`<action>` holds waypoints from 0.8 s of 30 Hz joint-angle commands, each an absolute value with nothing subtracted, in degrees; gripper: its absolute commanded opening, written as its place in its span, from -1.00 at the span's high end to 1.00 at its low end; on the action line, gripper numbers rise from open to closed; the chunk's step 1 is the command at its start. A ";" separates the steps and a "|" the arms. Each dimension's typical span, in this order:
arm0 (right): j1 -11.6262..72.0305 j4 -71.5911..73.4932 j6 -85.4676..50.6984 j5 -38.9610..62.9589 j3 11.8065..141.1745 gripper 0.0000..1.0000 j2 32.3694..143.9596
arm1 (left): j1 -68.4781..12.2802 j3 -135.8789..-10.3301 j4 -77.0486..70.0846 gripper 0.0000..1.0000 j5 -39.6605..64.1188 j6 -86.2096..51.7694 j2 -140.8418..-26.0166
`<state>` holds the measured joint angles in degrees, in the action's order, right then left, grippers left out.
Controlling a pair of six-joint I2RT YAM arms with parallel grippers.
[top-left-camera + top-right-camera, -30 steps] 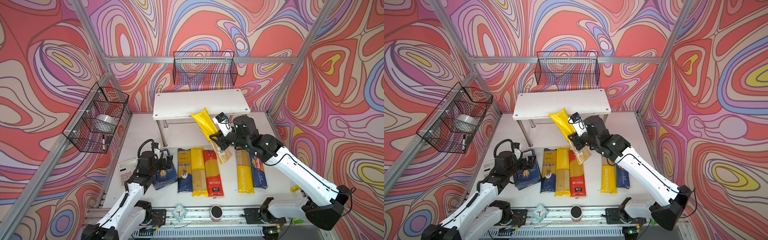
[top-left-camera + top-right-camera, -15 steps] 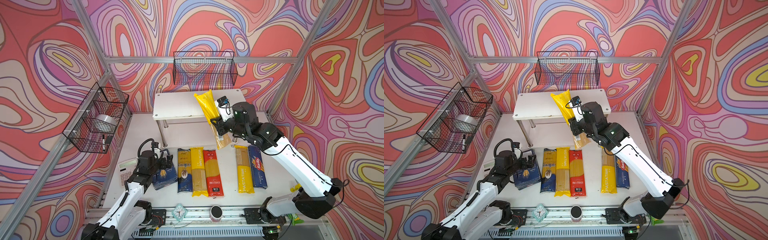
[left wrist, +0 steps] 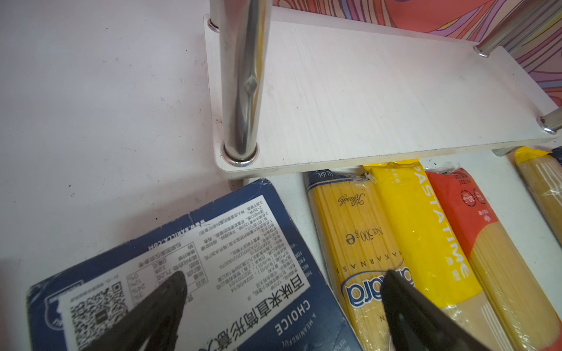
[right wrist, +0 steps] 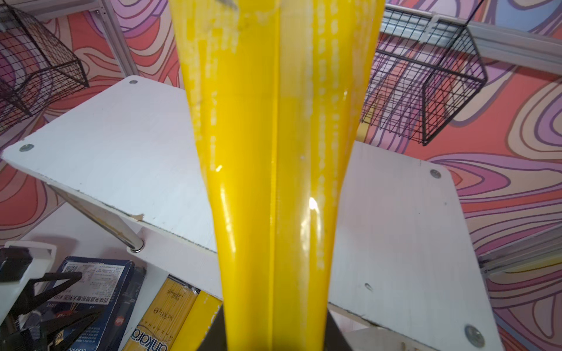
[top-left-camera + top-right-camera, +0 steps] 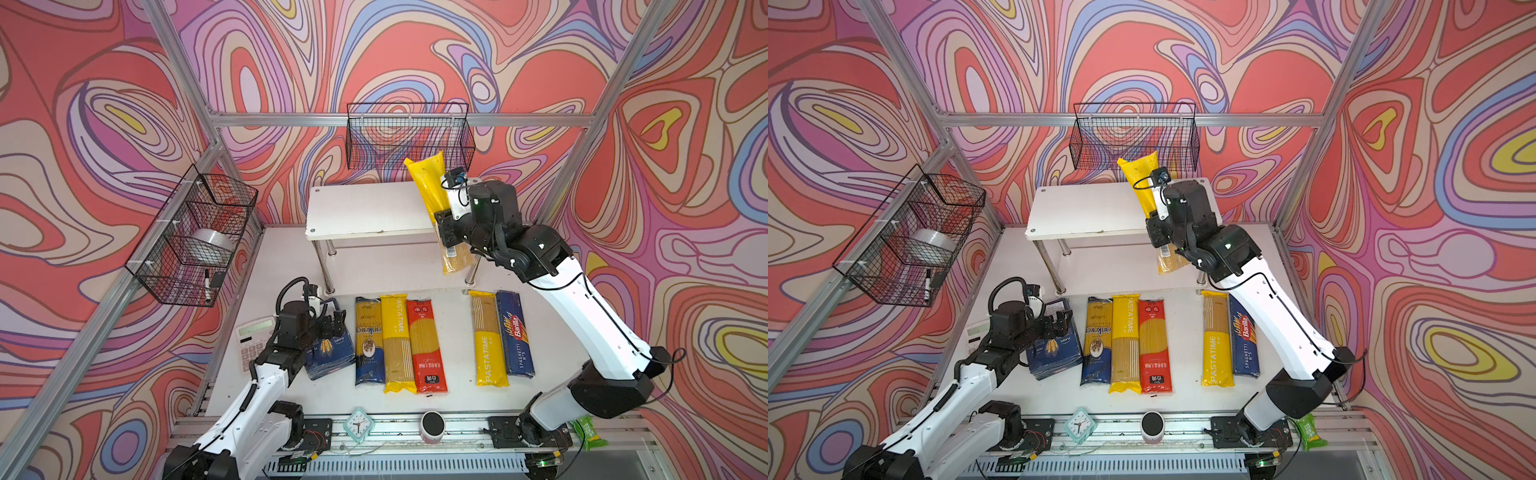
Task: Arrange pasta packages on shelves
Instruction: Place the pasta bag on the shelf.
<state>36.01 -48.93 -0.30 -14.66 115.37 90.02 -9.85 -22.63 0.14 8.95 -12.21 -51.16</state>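
My right gripper (image 5: 446, 226) is shut on a yellow pasta package (image 5: 428, 187), held steeply on end over the right end of the shelves' top board (image 5: 365, 208). In the right wrist view this pack (image 4: 273, 152) fills the middle between the dark fingers (image 4: 213, 331). My left gripper (image 5: 334, 322) is open, low over the far end of a wide blue Barilla box (image 3: 213, 273), holding nothing. On the table in front of the lower board (image 3: 365, 91) lie a dark-blue bag (image 5: 368, 340), a PASTATIME bag (image 5: 397, 345), a red bag (image 5: 426, 345), another PASTATIME bag (image 5: 488, 340) and a Barilla box (image 5: 515, 336).
A black wire basket (image 5: 409, 137) hangs on the back wall just above the shelf, another (image 5: 195, 232) on the left wall. A calculator (image 5: 253, 340) lies left of my left arm. A clock (image 5: 358, 424), a small cylinder (image 5: 432, 426) and a green packet (image 5: 586, 432) sit at the front rail.
My right arm has lifted the yellow pack up and back, from above the table in front of the shelf to over the top board's right end. The left arm has not moved.
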 commanded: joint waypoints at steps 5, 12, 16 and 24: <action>29.97 -46.49 -0.86 -11.28 124.92 1.00 93.70 | -10.27 -24.35 -0.29 -1.00 8.67 -12.13 -51.41; 25.14 -47.61 -0.91 -8.94 128.97 1.00 97.81 | -10.28 -24.26 -0.61 -1.00 8.17 -12.27 -51.32; 23.26 -49.36 -1.21 -7.73 131.65 1.00 100.35 | -10.28 -24.26 -0.67 -1.00 7.83 -12.37 -51.41; 20.05 -50.56 -2.25 -8.19 134.57 1.00 104.60 | -10.28 -24.17 -0.78 -1.00 7.55 -12.52 -51.24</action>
<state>21.54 -55.46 -1.61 -7.46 132.33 103.42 -9.85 -22.63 0.12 8.29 -12.23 -51.16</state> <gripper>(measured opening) 0.284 0.994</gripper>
